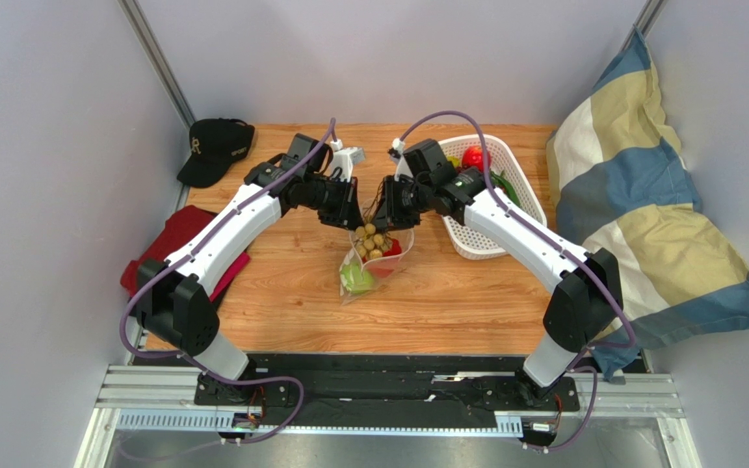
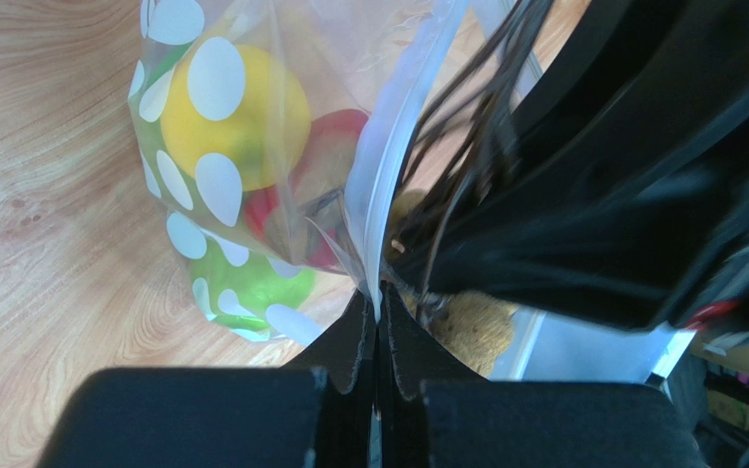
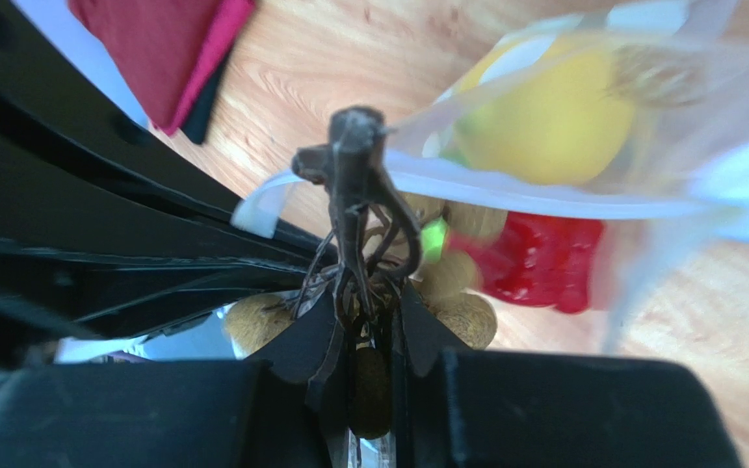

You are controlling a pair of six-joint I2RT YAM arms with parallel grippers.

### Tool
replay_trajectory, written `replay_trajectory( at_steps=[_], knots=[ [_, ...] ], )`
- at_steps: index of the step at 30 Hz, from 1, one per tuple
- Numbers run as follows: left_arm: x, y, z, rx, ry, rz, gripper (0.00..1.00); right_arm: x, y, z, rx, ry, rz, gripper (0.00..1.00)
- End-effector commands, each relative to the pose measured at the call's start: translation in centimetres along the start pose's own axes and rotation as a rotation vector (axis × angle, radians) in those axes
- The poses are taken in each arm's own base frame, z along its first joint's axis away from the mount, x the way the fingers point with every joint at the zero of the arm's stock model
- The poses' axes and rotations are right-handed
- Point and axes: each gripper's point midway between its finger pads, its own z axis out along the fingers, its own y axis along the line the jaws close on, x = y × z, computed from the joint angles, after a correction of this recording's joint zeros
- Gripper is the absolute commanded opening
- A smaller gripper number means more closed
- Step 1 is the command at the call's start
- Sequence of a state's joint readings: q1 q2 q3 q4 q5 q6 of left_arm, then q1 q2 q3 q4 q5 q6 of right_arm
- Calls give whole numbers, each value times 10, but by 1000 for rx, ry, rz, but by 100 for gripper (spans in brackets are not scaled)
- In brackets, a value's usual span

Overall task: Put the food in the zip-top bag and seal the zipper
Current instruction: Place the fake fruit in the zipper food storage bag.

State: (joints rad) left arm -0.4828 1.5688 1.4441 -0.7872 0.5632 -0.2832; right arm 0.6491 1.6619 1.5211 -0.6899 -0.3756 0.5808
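Two arms meet over the middle of the wooden surface [image 1: 290, 302] in the top view. The left pincer [image 1: 347, 210] and right pincer [image 1: 395, 210] converge on the upper end of the zip-top bag [image 1: 361, 278], which lies between them with its mouth toward the far side. A grape bunch [image 1: 374, 239] of tan berries sits right at that mouth. Coloured pieces show deeper in the bag, and more food remains in the white basket [image 1: 481, 246] to the right.

The left wrist view explains the left arm's post. Its pincer is pinched narrow on the bag's edge, at the pale zipper [image 2: 388, 175] strip. It seems to hold that side of the mouth up and steady so things can pass in. Behind the dotted film lie a yellow lemon [image 2: 237, 112], a red piece [image 2: 330, 161] and a green piece [image 2: 251, 283].

The right wrist view shows the other half of the job. That pincer is closed on the grape bunch by its brown stem [image 3: 354, 185], so the berries hang free below the fingers instead of being squeezed. The bunch is at the opening, with the lemon and the red piece just past the rim. A red cloth [image 3: 154, 39] lies well off at the surface's left side.

My reading is that filling is under way and sealing has not begun. The zipper is visibly apart where the bunch enters, and the basket's food may yet need moving.
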Motion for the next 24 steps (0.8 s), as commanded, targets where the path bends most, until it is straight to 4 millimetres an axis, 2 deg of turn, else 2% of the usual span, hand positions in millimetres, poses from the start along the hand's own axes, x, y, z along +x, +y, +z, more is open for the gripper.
replay_trajectory(
  at_steps=[1,4,7,10,12,13,15,16,19,24],
  knots=[
    [-16,-13,-12,13,-87,17,0,32,-7,8,73,74,27,0],
    [-16,-13,-11,10,-97,-13,0,44,-20,12,106,129,0,0],
    [-16,-11,-9,3,-102,-40,0,50,-12,14,63,188,-12,0],
    [-16,-11,-7,12,-105,-63,0,44,-13,20,76,185,-26,0],
    [-14,-13,-6,27,-97,-82,0,38,-10,21,58,180,-31,17],
    [-14,-13,-6,33,-95,-92,0,30,-2,17,35,162,-46,36],
    [-11,-11,-6,40,-91,-122,0,26,2,8,26,159,-110,48],
    [-11,-9,-7,38,-93,-131,0,18,9,-1,20,133,-150,51],
    [-11,-3,-11,38,-101,-139,0,15,7,-22,47,128,-230,56],
    [-7,0,-14,62,-86,-142,0,20,-9,-52,88,148,-354,67]
  ],
)
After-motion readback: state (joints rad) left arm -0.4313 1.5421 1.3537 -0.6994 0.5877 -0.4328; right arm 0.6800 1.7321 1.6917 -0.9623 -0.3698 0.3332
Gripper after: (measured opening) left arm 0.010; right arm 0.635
